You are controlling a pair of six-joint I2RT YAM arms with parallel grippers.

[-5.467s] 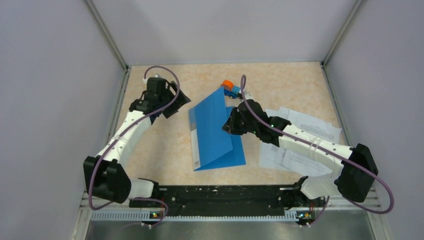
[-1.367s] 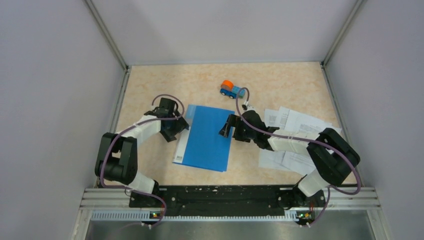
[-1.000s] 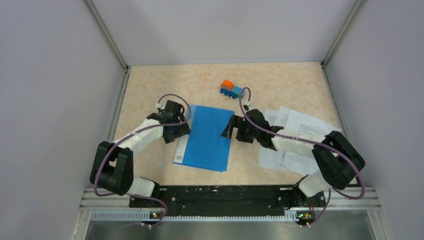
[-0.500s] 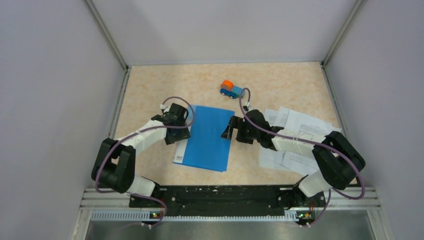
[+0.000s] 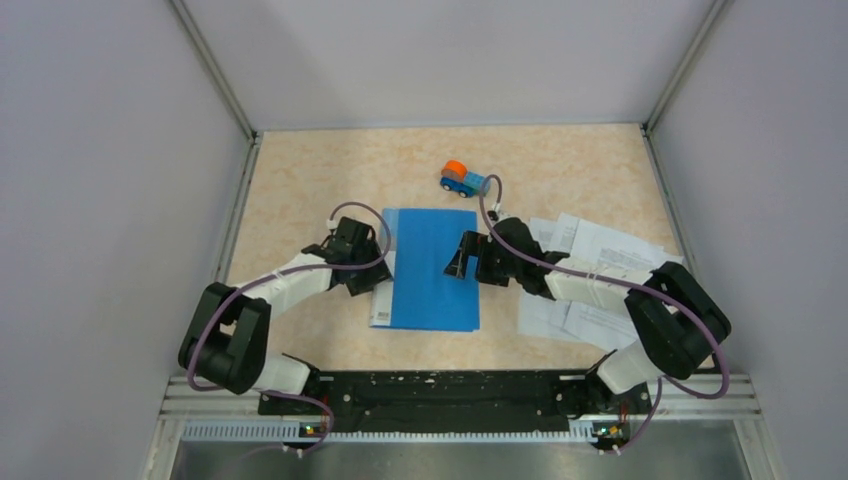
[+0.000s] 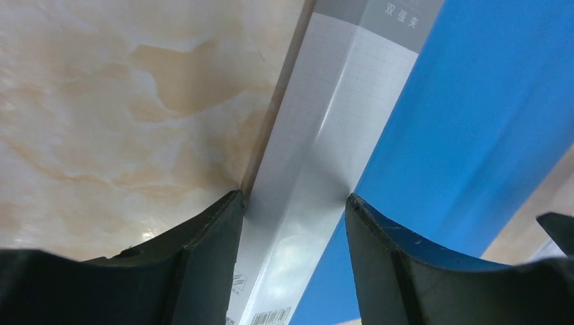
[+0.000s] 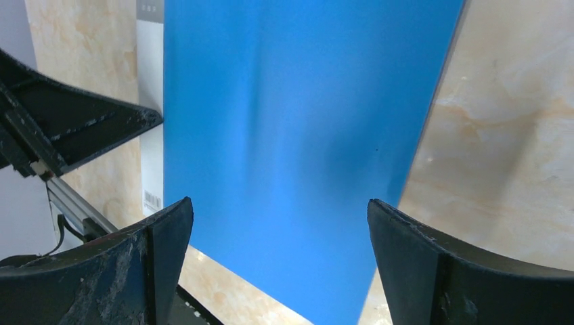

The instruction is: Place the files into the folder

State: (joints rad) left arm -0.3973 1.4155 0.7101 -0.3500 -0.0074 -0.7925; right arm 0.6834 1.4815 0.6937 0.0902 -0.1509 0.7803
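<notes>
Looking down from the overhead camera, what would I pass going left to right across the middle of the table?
left gripper → blue folder → right gripper, over the folder's right edge → printed files

the folder (image 6: 474,122) has a pale spine strip (image 6: 318,169) printed with chinese characters, seemingly 双强夹, and a barcode (image 6: 264,317) too blurred to read

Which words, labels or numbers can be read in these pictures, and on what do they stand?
"双强夹", as far as I can tell: on the grey band topping the folder spine strip.
Barcode on the strip: digits too small to read.
Files: print too small to read.
</notes>
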